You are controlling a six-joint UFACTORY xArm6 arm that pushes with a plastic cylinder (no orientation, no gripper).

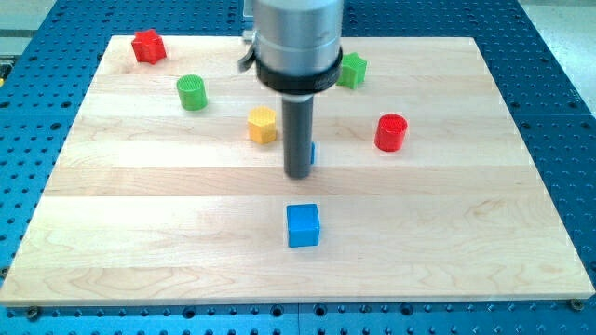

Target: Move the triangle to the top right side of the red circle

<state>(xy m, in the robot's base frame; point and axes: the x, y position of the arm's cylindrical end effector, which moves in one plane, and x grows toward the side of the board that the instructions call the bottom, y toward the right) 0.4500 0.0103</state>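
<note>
The red circle [392, 132] stands right of the board's middle. A blue block, probably the triangle [312, 154], is almost wholly hidden behind my rod; only a sliver of it shows at the rod's right edge. My tip [298, 174] is at the board's centre, touching or just in front of that blue block. The red circle lies to the right of my tip and a little toward the view's top.
A blue cube [303, 225] sits below my tip. A yellow hexagon [263, 124] is left of the rod. A green circle [192, 92] and a red star [147, 46] lie at upper left. A green star [352, 70] is behind the rod's right.
</note>
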